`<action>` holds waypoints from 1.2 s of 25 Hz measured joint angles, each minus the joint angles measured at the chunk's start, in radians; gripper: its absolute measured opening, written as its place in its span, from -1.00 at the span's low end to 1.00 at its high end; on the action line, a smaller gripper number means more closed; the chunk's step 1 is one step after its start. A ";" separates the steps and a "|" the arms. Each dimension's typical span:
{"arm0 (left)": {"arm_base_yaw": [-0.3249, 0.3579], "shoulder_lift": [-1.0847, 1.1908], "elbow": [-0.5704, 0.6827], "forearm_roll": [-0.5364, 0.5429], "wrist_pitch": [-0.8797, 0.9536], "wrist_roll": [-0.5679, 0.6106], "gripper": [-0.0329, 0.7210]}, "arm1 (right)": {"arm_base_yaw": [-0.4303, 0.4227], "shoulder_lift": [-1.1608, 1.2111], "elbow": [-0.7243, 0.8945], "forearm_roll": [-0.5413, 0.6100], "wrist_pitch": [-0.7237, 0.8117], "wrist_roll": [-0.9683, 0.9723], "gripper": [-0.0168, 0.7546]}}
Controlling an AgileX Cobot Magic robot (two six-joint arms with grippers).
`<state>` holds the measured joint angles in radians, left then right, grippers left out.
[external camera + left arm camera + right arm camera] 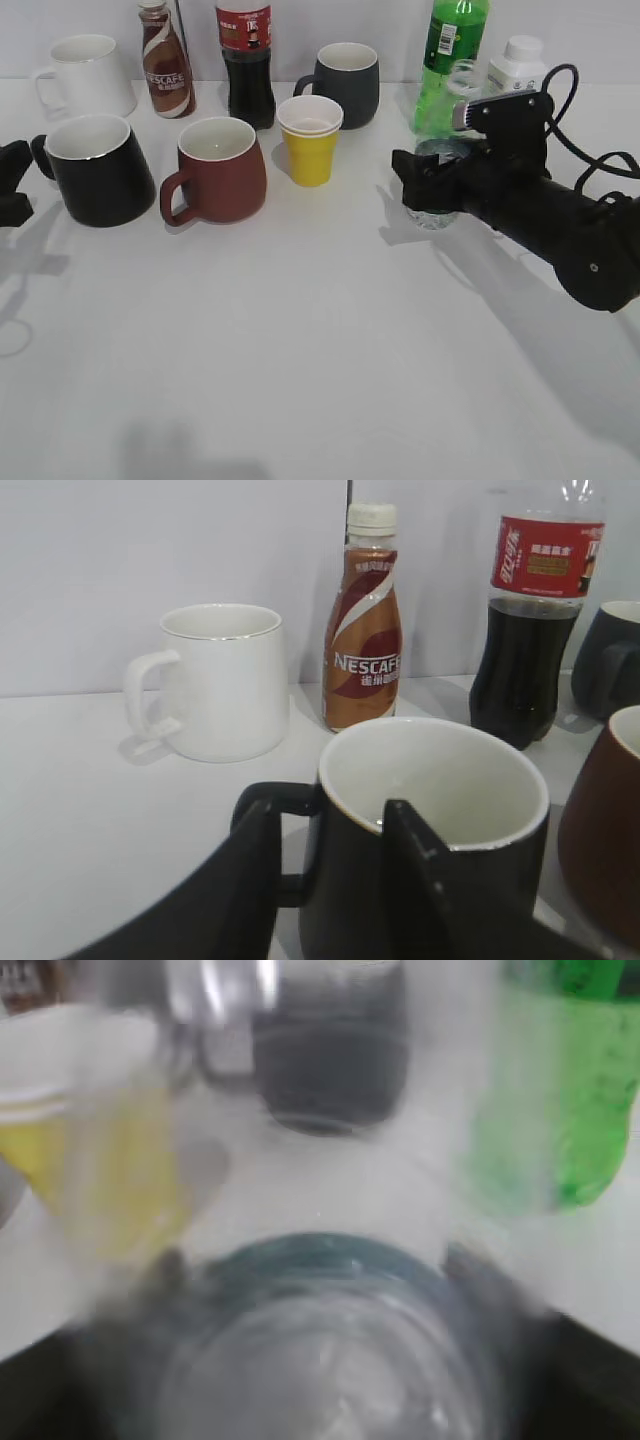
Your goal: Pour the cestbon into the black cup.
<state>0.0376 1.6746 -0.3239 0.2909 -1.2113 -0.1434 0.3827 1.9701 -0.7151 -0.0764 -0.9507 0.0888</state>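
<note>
The cestbon [432, 212] stands at the right of the table, clear with a dark green label. My right gripper [425, 180] is opening around its lower body. In the blurred right wrist view the bottle [320, 1360] fills the space between the jaws [318, 1270]. The black cup [100, 175] stands at the far left, its handle pointing left. My left gripper [12, 185] is open just left of that handle. In the left wrist view the fingers [330, 825] frame the handle and the near wall of the cup [440, 775], which is white inside and looks empty.
A brown-red mug [215, 170] and stacked yellow and white paper cups [310, 140] stand between the two grippers. Along the back are a white mug [85, 75], a Nescafe bottle [165, 65], a cola bottle [247, 60], a dark grey mug [345, 80], a green soda bottle [450, 60] and a white jar [515, 65].
</note>
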 joint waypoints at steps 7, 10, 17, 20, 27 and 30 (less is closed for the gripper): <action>0.000 0.000 0.000 0.002 0.000 0.000 -0.22 | 0.000 -0.011 0.000 0.057 -0.060 -0.041 0.78; 0.000 -0.018 0.000 0.005 0.004 0.000 -0.22 | 0.000 -0.081 0.000 0.058 -0.058 -0.052 0.78; 0.000 -0.324 -0.021 0.029 0.315 -0.125 -0.22 | 0.001 -0.480 -0.002 0.003 0.272 -0.054 0.78; -0.021 -0.532 -0.087 0.116 0.630 -0.177 -0.19 | 0.001 -0.652 -0.002 -0.050 0.472 -0.053 0.78; -0.244 -1.054 -0.267 0.104 1.283 -0.236 0.52 | 0.001 -1.032 -0.002 -0.078 1.001 -0.047 0.78; -0.342 -1.196 -0.320 0.042 1.566 -0.236 0.69 | 0.001 -1.200 -0.002 -0.056 1.250 -0.062 0.77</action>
<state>-0.3048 0.4791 -0.6440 0.3330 0.3549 -0.3799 0.3836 0.7703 -0.7169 -0.1324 0.2993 0.0270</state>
